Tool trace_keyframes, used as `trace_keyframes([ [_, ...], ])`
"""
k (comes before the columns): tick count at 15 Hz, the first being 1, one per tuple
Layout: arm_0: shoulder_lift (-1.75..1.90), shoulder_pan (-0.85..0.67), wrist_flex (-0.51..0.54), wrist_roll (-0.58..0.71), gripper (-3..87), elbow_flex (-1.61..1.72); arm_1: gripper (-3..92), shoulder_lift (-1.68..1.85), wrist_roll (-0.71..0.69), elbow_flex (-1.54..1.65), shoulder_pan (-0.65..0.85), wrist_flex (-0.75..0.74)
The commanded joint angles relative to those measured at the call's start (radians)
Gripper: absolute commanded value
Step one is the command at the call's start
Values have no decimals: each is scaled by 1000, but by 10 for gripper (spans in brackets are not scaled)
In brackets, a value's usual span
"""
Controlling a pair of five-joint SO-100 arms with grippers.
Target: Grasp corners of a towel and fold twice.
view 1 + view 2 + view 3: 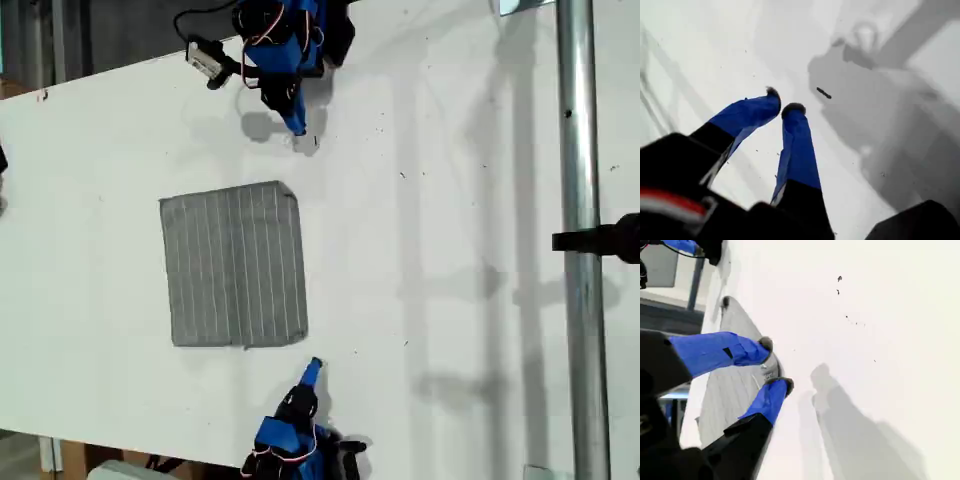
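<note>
The grey striped towel [235, 265] lies flat on the white table [450, 250], left of the middle in the exterior view. My second gripper [313, 367] is at the bottom of that view, just off the towel's near right corner [301, 338]. In the second wrist view the second gripper [776, 364] is open, and the corner [771, 365] shows between its fingers with nothing gripped. My first gripper [299, 128] hangs at the top of the exterior view, apart from the towel's far right corner [289, 189]. In the first wrist view the first gripper [782, 102] is shut over bare table and holds nothing.
A metal pole [580, 240] runs down the exterior view's right side with a black clamp [610, 238] on it. Small dark specks [823, 93] dot the table. The table's edge [100, 62] slants across the exterior view's upper left.
</note>
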Motion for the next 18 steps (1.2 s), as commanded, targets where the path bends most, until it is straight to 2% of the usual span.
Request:
trace_keyframes([
  [1,0,-140,3,-565,-29,-3,-3,11,-9,-15,95,-14],
  [3,0,-126,-14,-646,-29,3,-3,11,-12,-17,58,-5],
  [8,0,-120,2,-561,-29,-2,-3,12,-5,-35,-2,26],
  [10,0,-117,-9,-543,-29,-5,-4,2,-6,-103,-43,-37],
  [12,0,-107,-11,-549,-29,-2,-4,-374,-57,-316,-55,-190],
  [14,0,-103,-15,-552,-29,0,-4,-847,-167,-686,-35,-195],
  [16,0,-101,-11,-555,-29,0,-4,-1074,-229,-887,12,-155],
  [17,0,-101,-11,-557,-29,0,15,-1127,-222,-913,48,-156],
  [18,0,-100,-9,-557,-29,0,83,-1164,-224,-911,77,-192],
])
